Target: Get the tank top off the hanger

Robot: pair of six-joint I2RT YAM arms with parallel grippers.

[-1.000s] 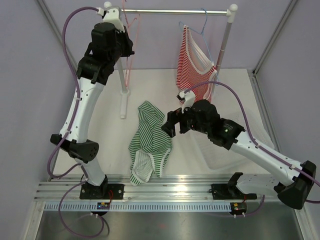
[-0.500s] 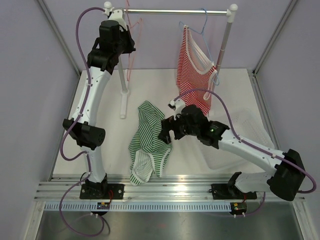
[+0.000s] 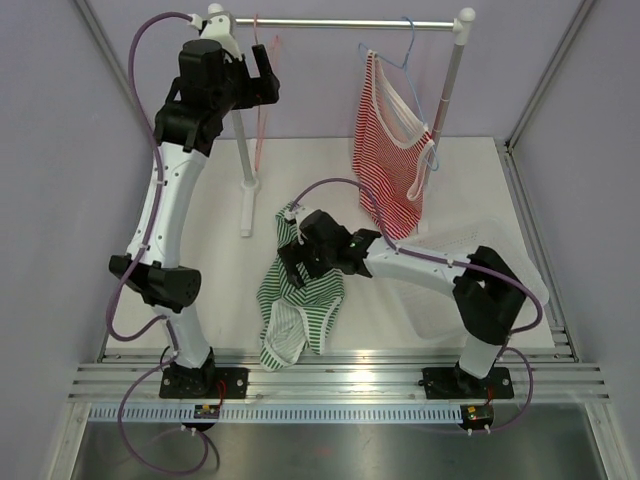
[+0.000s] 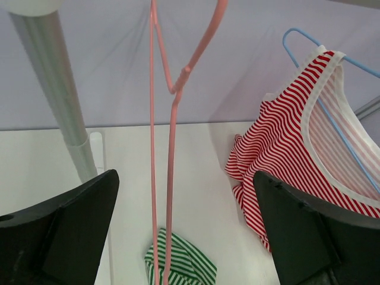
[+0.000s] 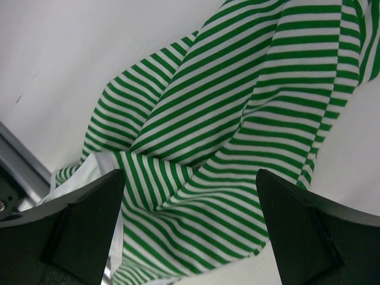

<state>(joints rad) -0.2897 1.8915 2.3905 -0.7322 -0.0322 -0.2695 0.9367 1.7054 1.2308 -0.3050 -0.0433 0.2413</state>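
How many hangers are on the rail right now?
2. A bare pink hanger hangs near the left end of the rail; a blue hanger near the right end carries the red striped tank top. None appears hidden.

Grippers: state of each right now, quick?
Left gripper: open, holding nothing, facing the pink hanger.
Right gripper: open, holding nothing, over the green striped tank top.
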